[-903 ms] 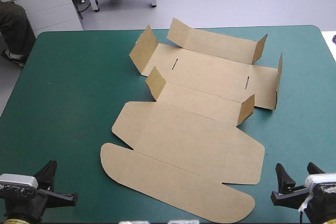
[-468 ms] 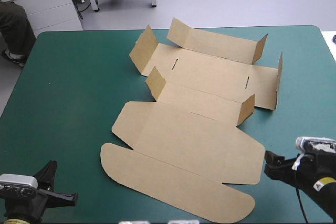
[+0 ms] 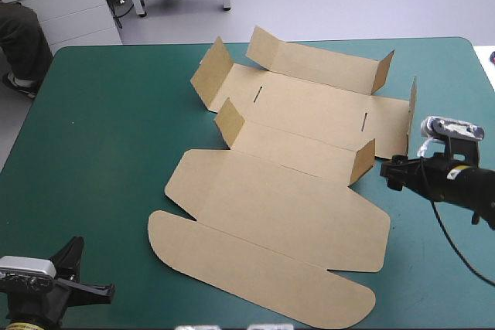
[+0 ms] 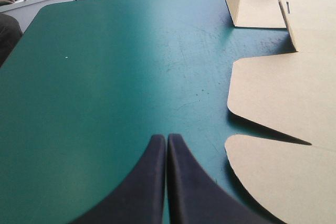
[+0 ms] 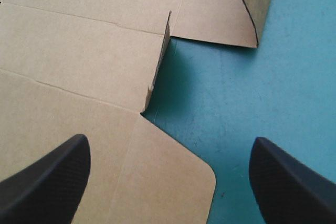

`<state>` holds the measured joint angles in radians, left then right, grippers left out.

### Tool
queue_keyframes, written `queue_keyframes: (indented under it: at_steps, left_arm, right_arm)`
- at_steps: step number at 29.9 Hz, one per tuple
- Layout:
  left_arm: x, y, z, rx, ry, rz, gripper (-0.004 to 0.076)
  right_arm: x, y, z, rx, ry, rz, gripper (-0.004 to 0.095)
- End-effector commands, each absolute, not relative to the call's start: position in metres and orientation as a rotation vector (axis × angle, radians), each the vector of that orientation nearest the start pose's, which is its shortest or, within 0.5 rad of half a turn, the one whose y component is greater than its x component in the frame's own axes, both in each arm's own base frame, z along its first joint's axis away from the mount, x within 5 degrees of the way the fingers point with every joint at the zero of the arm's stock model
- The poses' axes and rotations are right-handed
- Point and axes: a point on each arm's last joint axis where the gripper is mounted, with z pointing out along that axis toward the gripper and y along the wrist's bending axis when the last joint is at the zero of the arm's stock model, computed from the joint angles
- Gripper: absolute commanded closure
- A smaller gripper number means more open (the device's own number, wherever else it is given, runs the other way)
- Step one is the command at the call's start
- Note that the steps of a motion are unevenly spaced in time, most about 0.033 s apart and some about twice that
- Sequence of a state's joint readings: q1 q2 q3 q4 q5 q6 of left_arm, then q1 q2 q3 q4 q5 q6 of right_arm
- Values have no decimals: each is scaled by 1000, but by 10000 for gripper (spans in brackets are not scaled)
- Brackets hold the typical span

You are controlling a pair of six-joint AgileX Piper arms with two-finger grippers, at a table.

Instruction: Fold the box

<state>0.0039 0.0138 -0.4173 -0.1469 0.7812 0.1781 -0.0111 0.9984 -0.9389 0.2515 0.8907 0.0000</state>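
The brown box [image 3: 286, 191] lies as a cut sheet in the middle of the table, its rounded lid flap toward the front edge and several small walls raised at the far part. My right gripper [image 3: 389, 171] is open and hovers just right of the box, beside a raised short flap [image 3: 363, 161]. In the right wrist view the gripper [image 5: 169, 140] stands over the large middle panel's rounded corner, with that flap [image 5: 159, 61] ahead. My left gripper [image 3: 73, 253] rests at the front left corner, shut [image 4: 167, 139], with the box [image 4: 283, 93] off to its right.
The teal-green cover [image 3: 100, 129] stretches wide between the box and the table's left edge. A narrower strip of cover [image 3: 448, 113] separates the box from the right edge. The tall side wall [image 3: 410, 117] stands just beyond my right gripper.
My right arm has swung from the front right corner toward the far side, reaching the box's right side by the raised flap. The left arm and the box have not moved.
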Motion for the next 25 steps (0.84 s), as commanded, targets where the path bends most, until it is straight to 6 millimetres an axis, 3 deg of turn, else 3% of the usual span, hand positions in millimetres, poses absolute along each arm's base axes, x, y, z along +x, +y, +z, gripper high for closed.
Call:
queue_keyframes:
  at_steps: [1,6,13,22,25]
  left_arm:
    - [17,-9,291,119,1762,-59,734]
    - [17,-9,291,119,1762,-59,734]
    - [17,-9,291,119,1762,-59,734]
    - [17,-9,291,119,1762,-59,734]
    - [17,-9,291,119,1762,-59,734]
  right_arm:
    - [218,15,361,133,2355,315,140]
    - [256,17,354,162,2428,375,140]
    - [292,23,318,170,2567,473,140]
    - [317,27,276,208,2691,539,149]
    - [321,28,269,231,2707,568,222]
